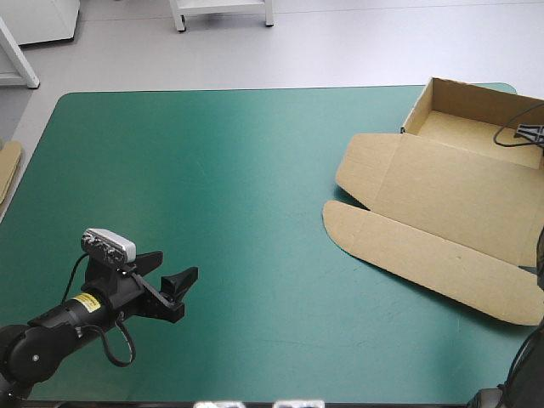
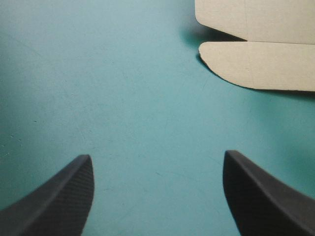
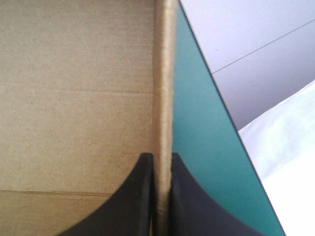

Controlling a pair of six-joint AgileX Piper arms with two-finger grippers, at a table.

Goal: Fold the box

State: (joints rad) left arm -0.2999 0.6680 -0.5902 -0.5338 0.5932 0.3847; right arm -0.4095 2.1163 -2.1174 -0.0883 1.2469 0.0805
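Right wrist view: right gripper pinches the box wall; left gripper gapes, empty. Recommend pressing squarely along the crease.

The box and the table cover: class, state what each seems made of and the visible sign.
The box: brown board, probably corrugated, matt; faint ribs and pressed creases show. The table cover: teal-green, smooth sheet, perhaps vinyl or rubber mat; fine scuffs, soft sheen.

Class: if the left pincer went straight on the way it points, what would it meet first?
The left pincer would probably meet only bare teal-green cover; the brown box lies ahead but off to one side, likely missed.
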